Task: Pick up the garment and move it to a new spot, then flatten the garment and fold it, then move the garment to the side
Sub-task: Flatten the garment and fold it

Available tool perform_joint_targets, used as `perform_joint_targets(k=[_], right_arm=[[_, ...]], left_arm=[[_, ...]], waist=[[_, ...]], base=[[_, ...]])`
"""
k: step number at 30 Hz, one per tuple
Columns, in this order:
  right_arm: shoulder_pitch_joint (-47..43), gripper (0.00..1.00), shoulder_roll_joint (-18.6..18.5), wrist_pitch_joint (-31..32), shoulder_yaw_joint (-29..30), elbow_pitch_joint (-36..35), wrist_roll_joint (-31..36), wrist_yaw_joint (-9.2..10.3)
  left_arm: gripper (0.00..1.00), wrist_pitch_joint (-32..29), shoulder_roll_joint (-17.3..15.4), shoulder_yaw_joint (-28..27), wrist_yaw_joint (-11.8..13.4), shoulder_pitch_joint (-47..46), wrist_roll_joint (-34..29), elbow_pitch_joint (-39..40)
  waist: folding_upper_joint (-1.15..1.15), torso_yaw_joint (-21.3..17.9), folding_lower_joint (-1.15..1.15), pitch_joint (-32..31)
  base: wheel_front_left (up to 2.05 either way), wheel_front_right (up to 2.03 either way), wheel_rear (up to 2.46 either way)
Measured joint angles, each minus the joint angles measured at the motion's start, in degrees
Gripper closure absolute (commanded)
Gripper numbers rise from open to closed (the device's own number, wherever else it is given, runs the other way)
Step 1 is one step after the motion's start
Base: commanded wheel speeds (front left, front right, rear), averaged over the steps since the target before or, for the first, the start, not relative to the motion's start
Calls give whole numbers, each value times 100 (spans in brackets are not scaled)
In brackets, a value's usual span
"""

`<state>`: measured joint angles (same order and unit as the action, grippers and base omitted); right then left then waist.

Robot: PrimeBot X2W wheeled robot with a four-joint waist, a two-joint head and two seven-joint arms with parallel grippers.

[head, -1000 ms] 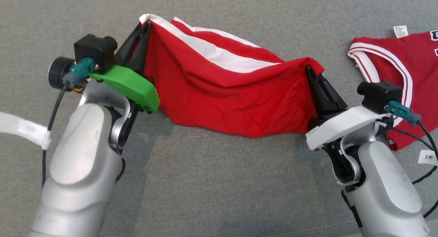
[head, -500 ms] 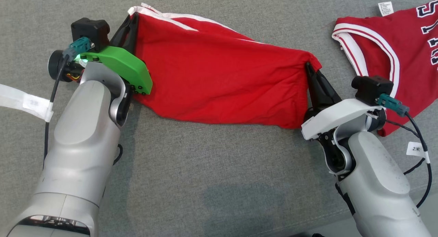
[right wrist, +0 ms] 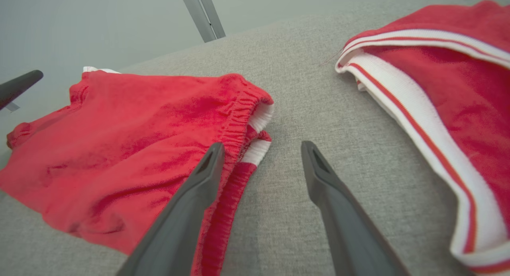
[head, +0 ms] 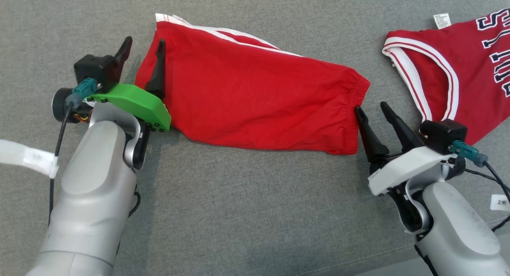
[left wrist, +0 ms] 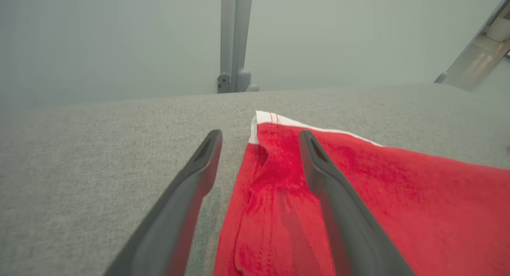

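The garment [head: 255,96] is a pair of red shorts with white side stripes, lying folded and flat on the grey fabric surface [head: 247,212]. My left gripper [head: 144,41] stands open at its left end, one finger over the cloth and the other over bare surface. In the left wrist view the gripper [left wrist: 259,133] straddles the edge of the garment [left wrist: 398,196] at its white-trimmed corner. My right gripper [head: 370,106] is open just off the elastic waistband at the right end. The right wrist view shows this gripper [right wrist: 262,144] beside the garment [right wrist: 119,140], holding nothing.
A red jersey [head: 470,69] with white trim and lettering lies at the far right, close to my right arm; it appears in the right wrist view as well [right wrist: 458,89]. A metal post [left wrist: 235,37] stands beyond the surface's far edge.
Both grippers have opened and let go of the garment's ends. The garment, earlier held up and sagging between them, now lies flat. The head camera has shifted a little.
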<state>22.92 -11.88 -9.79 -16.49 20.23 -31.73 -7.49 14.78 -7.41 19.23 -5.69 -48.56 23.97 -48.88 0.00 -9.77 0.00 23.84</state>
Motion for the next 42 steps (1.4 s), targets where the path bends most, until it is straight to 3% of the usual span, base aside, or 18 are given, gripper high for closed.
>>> perform_joint_targets(k=[7,16,27,38,42], right_arm=[[-509,0,-116,-283,644,-702,701,0],[-756,0,192,-450,1419,-1115,1664,-2],[-1110,0,409,-487,1691,-1219,1790,-2],[-1146,0,431,-413,1700,-1310,1796,-1],[-1146,0,411,-391,1697,-1354,1775,-1]], left_arm=[[0,18,-102,-709,573,1495,-417,2335],[0,24,-89,-1145,827,2797,-883,3880],[0,24,-33,-1103,751,3379,-914,3806],[0,8,-90,-1006,651,3124,-902,3532],[0,-91,-115,-869,455,2764,-901,3322]], waist=[[0,145,0,-198],[0,294,0,-464],[0,382,0,-711],[0,338,0,-679],[0,331,0,-629]], base=[[0,0,0],[0,0,0],[0,0,0],[0,0,0],[0,0,0]])
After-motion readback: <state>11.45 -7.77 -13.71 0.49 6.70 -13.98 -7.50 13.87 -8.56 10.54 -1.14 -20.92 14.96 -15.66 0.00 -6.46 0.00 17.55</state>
